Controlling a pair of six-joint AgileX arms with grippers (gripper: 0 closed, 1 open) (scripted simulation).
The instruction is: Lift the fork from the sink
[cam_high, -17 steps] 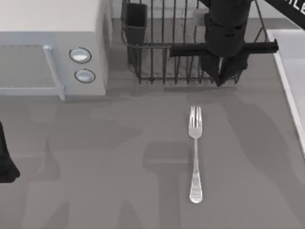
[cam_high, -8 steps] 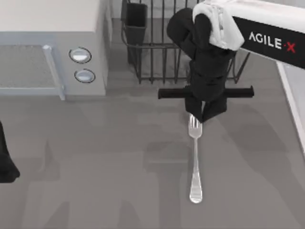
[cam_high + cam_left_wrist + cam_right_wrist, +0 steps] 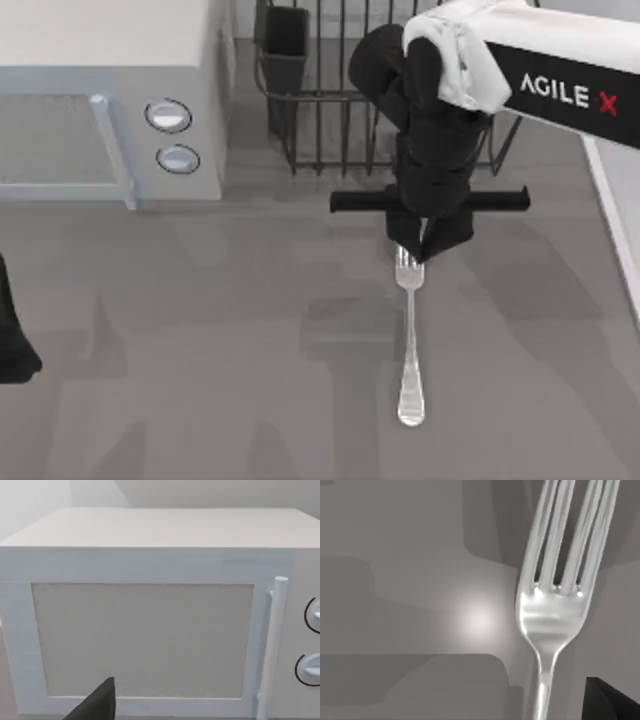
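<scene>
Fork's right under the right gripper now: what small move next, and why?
Probably nudge the right gripper along the fork toward its handle before closing. In the top view it sits over the tines, the fork lies flat on the grey surface, and the right wrist view looks at the tines and neck. The left gripper is parked at the table's left edge.

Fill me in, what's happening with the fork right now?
The right gripper hangs over the tine end of the fork, which lies flat on the grey surface, not yet lifted. The tines point toward the dish rack. The left arm sits parked at the table's left edge, its wrist camera facing the microwave. The sink rim runs along the right edge.
</scene>
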